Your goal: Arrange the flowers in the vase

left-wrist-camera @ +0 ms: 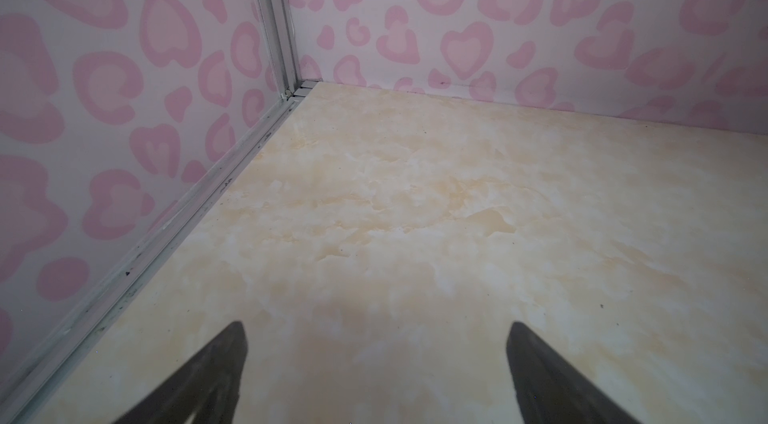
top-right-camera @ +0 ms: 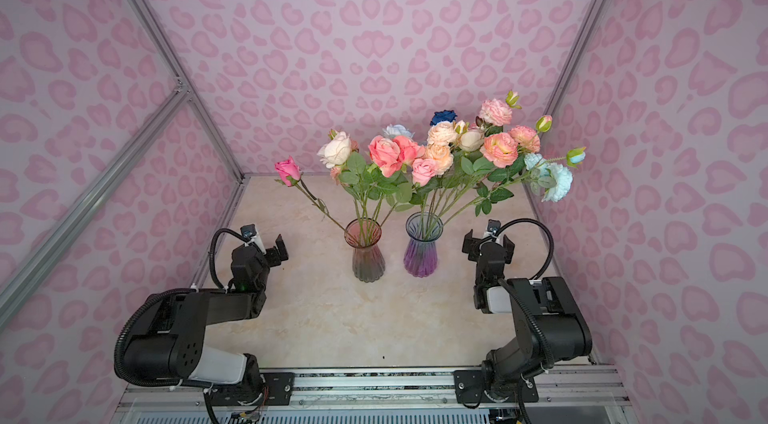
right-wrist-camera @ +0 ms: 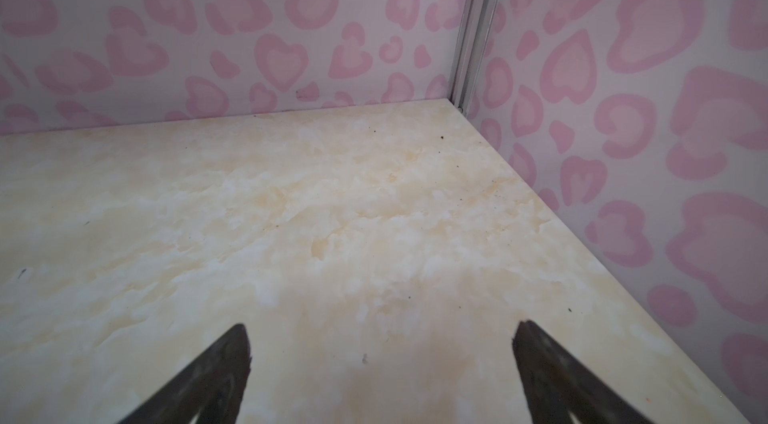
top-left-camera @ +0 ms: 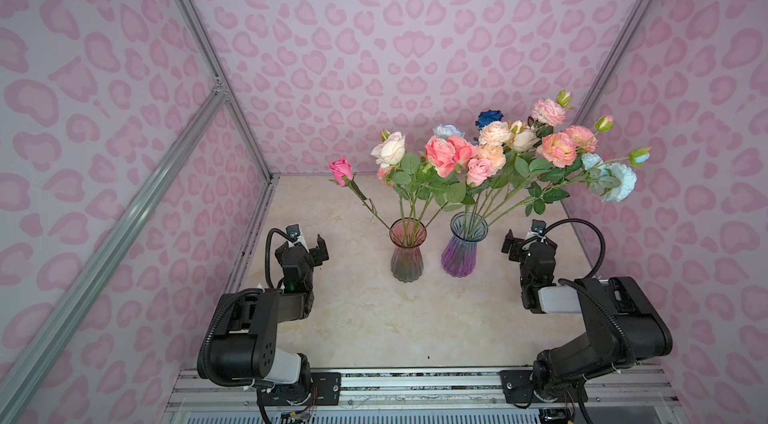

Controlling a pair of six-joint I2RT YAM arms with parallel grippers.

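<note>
Flowers (top-left-camera: 490, 151) up in two glass vases at mid-table, stems down through the necks, blooms fanned out above. On the left, pink-to-grey vase (top-left-camera: 407, 251), with a deep pink rose (top-left-camera: 341, 170) leaning far out to the left, a cream bloom (top-left-camera: 390, 149) and pink ones over the top. Just beside it on the right, not touching, purple vase (top-left-camera: 462, 245), packed fuller: peach and cream heads, deep blue rose (top-left-camera: 489, 118) at the far side, pale blue blooms (top-left-camera: 621, 180) drooping out to the right. Left gripper (top-left-camera: 307, 245) parked left of the vases, well clear, jaws spread wide, nothing between them, only bare marble-look table (left-wrist-camera: 415, 214) ahead in the left wrist view. Right gripper (top-left-camera: 524, 241) mirrored on the right side, near the purple vase but apart from it, jaws likewise wide and empty. Pink heart-print walls (top-left-camera: 374, 26) all around.
</note>
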